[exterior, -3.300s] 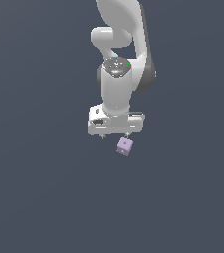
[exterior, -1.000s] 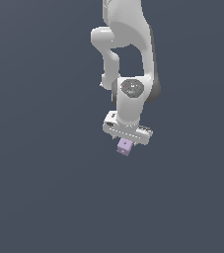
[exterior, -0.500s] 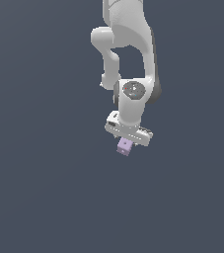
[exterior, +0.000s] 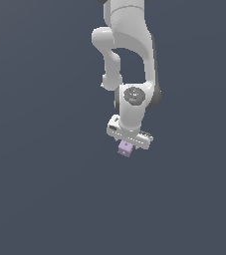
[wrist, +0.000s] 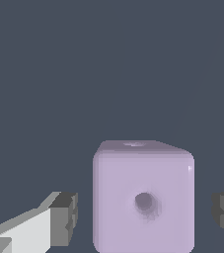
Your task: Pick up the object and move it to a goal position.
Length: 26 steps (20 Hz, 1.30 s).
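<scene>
I find no writing, brand or label anywhere — only a plain dark grey-blue background in both views. The cube [exterior: 126, 148] is small and pale lavender, with softly rounded edges. In the wrist view the cube [wrist: 143, 197] fills the lower middle of the picture, and one face carries a tiny dark round dot at its centre. From the exterior view I see the white arm [exterior: 129, 55] reaching down from the top, with the gripper [exterior: 126, 146] directly over the cube, which peeks out just below it. In the wrist view the gripper [wrist: 145, 217] has its jaws apart — a dark grey fingertip [wrist: 64, 219] stands on each side of the cube, with a visible gap between each pad and the cube's faces.
</scene>
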{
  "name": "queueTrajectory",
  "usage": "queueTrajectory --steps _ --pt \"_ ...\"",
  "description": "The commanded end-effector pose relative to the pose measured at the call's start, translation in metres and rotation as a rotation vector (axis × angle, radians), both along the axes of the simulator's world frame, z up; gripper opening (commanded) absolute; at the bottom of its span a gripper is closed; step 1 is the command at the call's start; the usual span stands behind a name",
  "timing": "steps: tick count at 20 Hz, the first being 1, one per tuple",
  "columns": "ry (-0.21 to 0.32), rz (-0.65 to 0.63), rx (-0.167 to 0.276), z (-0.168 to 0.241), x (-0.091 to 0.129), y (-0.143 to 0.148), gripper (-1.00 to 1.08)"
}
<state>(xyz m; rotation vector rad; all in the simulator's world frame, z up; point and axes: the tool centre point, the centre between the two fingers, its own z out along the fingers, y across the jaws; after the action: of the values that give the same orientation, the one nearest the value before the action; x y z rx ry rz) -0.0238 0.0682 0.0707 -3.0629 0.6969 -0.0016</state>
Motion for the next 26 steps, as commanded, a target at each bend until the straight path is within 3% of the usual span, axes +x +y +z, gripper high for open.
queueTrajectory --steps 1,9,10,26 --pt "0.001 -0.001 0.0 -0.013 -0.001 0.0 1.0" --pt "0.001 -0.003 0.0 -0.031 0.0 0.0 1.0" --pt "0.001 -0.003 0.0 -0.031 0.0 0.0 -1.0" --pt "0.001 -0.002 0.0 -0.03 -0.005 -0.008 -1.0"
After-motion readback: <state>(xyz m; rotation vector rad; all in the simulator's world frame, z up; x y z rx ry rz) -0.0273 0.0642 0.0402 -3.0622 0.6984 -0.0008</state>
